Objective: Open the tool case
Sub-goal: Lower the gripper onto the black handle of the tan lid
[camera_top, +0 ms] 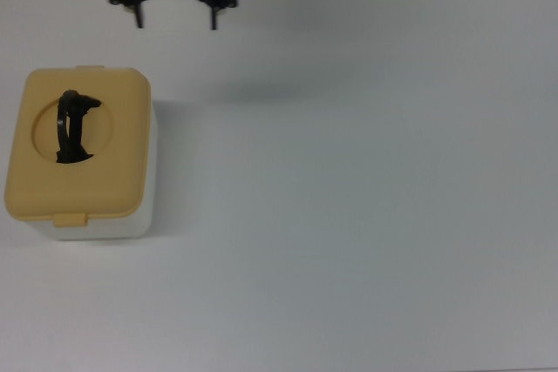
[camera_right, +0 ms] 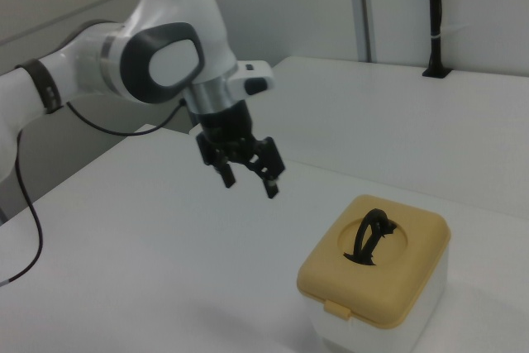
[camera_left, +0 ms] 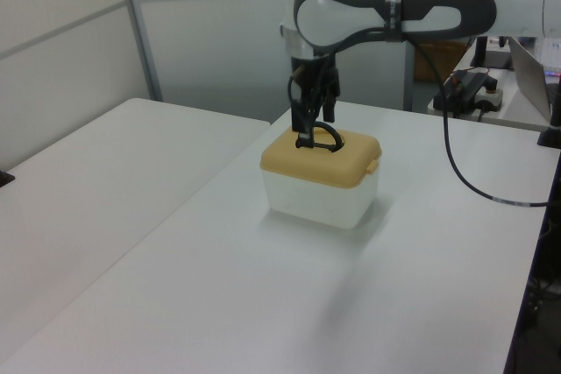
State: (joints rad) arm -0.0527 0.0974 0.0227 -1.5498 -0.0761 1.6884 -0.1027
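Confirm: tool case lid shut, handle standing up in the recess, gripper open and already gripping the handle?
Not gripping. The right view shows the gripper open in the air, apart from the tool case and off to the right view's left. Lid shut, handle upright in the recess: correct.

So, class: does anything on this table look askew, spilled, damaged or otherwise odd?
Nothing stands out. The tool case sits flat with its lid closed and handle upright, and the open gripper hangs clear of it.
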